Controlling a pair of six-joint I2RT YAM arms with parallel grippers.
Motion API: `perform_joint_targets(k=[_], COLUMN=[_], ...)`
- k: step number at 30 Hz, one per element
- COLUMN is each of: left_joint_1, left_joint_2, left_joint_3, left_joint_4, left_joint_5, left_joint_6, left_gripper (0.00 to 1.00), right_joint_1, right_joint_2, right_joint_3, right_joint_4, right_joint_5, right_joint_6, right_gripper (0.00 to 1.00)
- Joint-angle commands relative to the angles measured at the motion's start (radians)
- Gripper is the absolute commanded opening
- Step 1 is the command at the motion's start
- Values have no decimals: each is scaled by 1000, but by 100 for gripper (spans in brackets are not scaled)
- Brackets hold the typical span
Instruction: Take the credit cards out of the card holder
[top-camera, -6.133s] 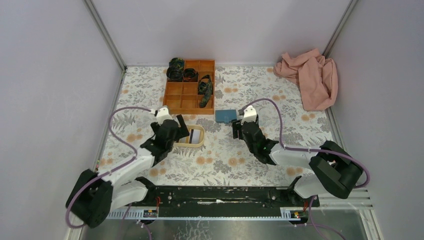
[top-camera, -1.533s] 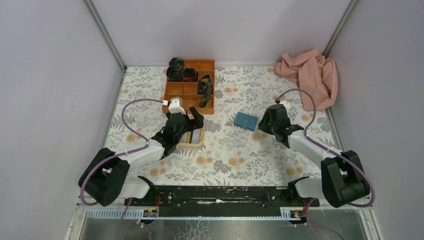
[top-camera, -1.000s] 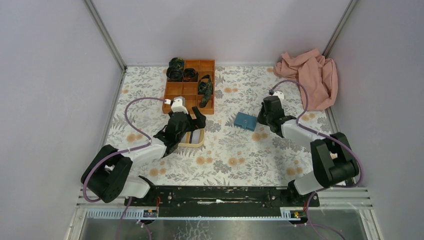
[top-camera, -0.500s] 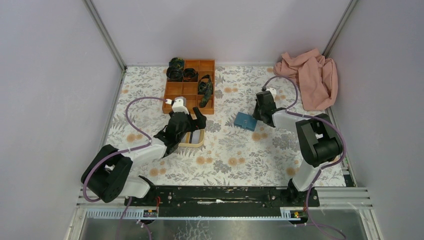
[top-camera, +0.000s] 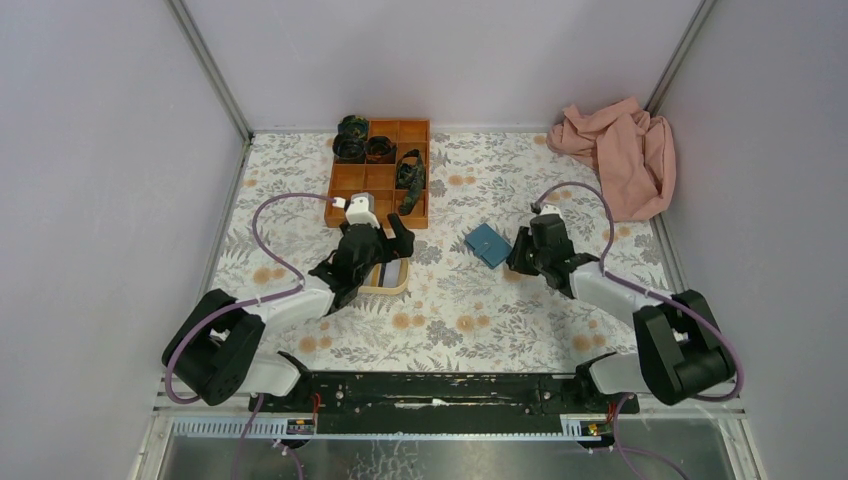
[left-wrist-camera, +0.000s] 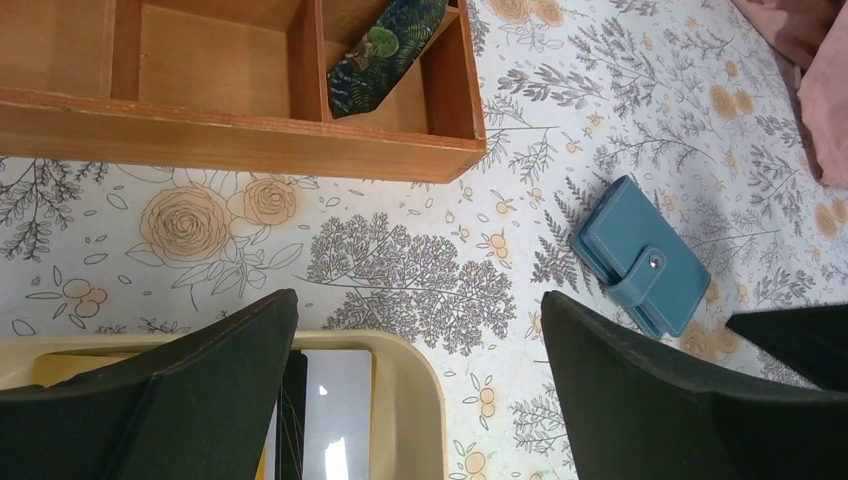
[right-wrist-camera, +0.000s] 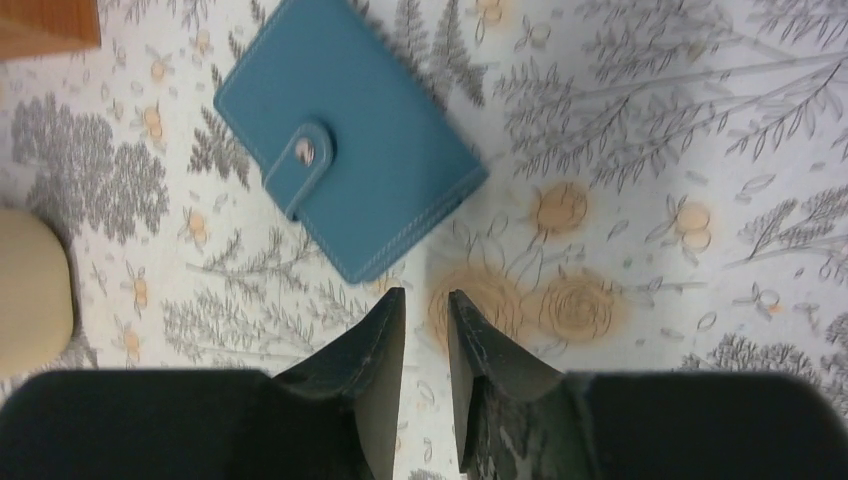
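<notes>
I noted left gripper (left-wrist-camera: 418, 297) wide open and empty over the tray (left-wrist-camera: 425, 400), wallet (right-wrist-camera: 350, 165) lying snapped shut, right gripper (right-wrist-camera: 425, 300) just off its corner, barely parted, empty; I'd widen before pinching the tab (right-wrist-camera: 305, 160).

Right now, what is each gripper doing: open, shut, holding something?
Left gripper: wide open, empty.
Right gripper: barely open, empty, near the card holder.
</notes>
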Motion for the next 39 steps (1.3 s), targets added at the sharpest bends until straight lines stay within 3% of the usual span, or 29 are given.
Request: perform_joint_targets(k=[1, 9, 15, 19, 23, 29, 35, 39], left_joint_1=[-9, -16, -16, -18, -21, -26, -29, -29], left_joint_2=[8, 17, 7, -6, -31, -55, -53, -55], left_joint_3=[31, 34, 32, 32, 31, 22, 26, 24], left_joint_4=[21, 29, 27, 21, 8, 5, 5, 5], left_joint_5=[-6, 3, 3, 1, -19, -49, -33, -43], left_joint_6=[16, 33, 34, 32, 40, 47, 41, 44], left_gripper=[98, 98, 98, 98, 98, 99, 99, 99], right_joint_1=[13, 16, 106, 178, 216, 253, 254, 254], right_joint_2=[-98, -48, 76, 212, 338, 442, 480, 489], right_joint_3=[-53, 80, 263, 411, 475, 504, 497, 491], right_joint_4=[-6, -42, -159, -271, -279, -312, -300, -303], right_joint_5=[-25, -32, 174, 302, 317, 445, 446, 439], right_joint_6=[-7, -27, -47, -46, -3, 60, 82, 100], right_gripper=[29, 32, 48, 52, 60, 54, 51, 32])
